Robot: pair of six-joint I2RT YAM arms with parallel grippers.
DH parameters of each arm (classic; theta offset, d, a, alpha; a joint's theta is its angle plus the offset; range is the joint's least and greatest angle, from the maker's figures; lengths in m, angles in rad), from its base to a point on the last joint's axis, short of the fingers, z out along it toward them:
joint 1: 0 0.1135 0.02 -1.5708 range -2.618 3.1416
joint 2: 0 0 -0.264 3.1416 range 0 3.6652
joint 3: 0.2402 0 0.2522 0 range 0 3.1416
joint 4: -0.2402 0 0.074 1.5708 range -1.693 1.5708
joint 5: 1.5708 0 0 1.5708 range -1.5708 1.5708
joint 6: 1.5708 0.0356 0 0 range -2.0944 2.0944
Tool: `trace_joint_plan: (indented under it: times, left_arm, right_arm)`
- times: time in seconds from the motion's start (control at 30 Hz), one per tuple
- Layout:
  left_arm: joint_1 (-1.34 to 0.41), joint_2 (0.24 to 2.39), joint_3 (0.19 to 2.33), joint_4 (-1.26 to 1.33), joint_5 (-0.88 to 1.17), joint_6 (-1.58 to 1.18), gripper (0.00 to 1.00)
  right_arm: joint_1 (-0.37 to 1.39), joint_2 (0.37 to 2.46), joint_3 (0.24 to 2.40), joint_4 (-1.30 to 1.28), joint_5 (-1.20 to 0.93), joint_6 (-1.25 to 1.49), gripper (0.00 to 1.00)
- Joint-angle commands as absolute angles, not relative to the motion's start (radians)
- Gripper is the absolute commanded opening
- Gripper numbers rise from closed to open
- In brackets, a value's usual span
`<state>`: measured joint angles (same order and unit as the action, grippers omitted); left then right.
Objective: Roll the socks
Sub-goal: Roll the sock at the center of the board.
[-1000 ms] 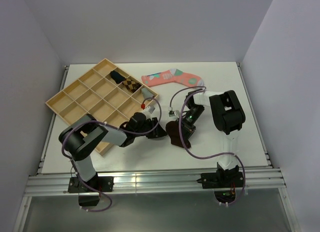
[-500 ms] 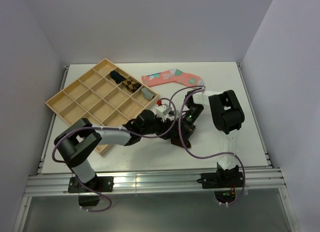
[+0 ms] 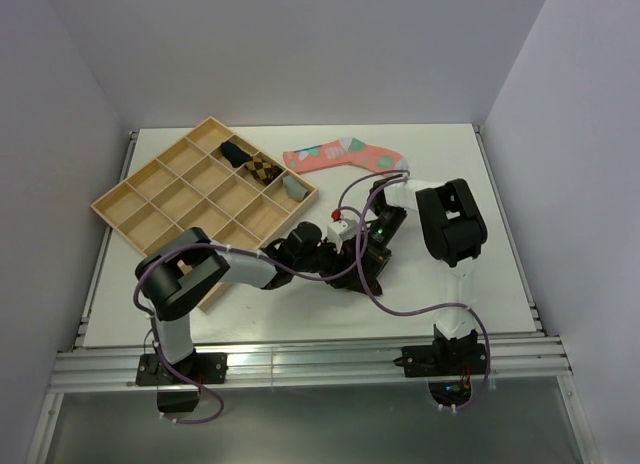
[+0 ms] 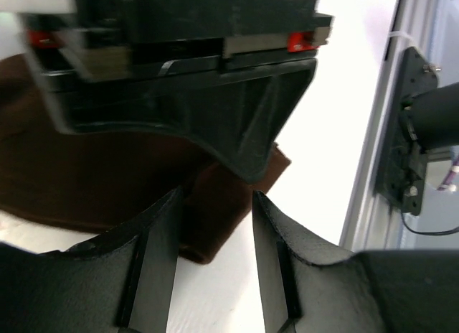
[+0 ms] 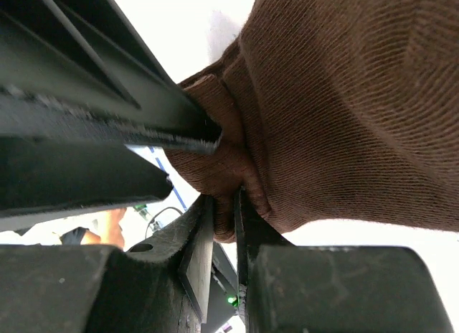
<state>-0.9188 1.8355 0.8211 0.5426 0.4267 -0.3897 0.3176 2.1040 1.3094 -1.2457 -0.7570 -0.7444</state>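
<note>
Pinching a fold of the dark brown sock (image 5: 344,110), the nearly closed right gripper (image 5: 224,204) held it on the white table (image 3: 450,154) while the left gripper (image 4: 215,225) stood half open beside it.

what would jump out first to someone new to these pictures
Dead centre, a dark brown knitted sock is worked from both sides: the right gripper pinches a fold of it, and the left gripper stands open at its edge. Behind lies a bright coral patterned sock, with a wooden compartment tray at far left.
</note>
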Motion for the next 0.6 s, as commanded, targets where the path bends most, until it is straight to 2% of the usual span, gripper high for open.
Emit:
trace_joint_plan:
  times: [0.0,0.23,0.33,0.37,0.43,0.47,0.57]
  left_arm:
    - [-0.936,1.853,0.808,0.643,0.488,-0.417,0.48]
    - [-0.953,1.897,0.810,0.657,0.512,-0.436,0.47]
    - [-0.957,1.919,0.801,0.676,0.514,-0.456,0.36]
    - [-0.959,1.925,0.796,0.687,0.515,-0.465,0.26]
    - [-0.963,1.943,0.795,0.690,0.515,-0.474,0.15]
    - [-0.968,1.951,0.795,0.690,0.517,-0.480,0.01]
    - [-0.973,1.971,0.781,0.706,0.523,-0.497,0.00]
  right_arm:
    - [0.318,2.134,1.335,-1.167,-0.669,-0.758,0.16]
    - [0.318,2.128,1.328,-1.144,-0.663,-0.730,0.16]
    - [0.318,2.118,1.321,-1.118,-0.660,-0.704,0.16]
    - [0.318,2.111,1.316,-1.112,-0.661,-0.690,0.17]
    - [0.318,2.103,1.310,-1.098,-0.667,-0.678,0.18]
    - [0.319,2.097,1.304,-1.092,-0.669,-0.667,0.20]
    - [0.318,2.069,1.292,-1.071,-0.673,-0.649,0.23]
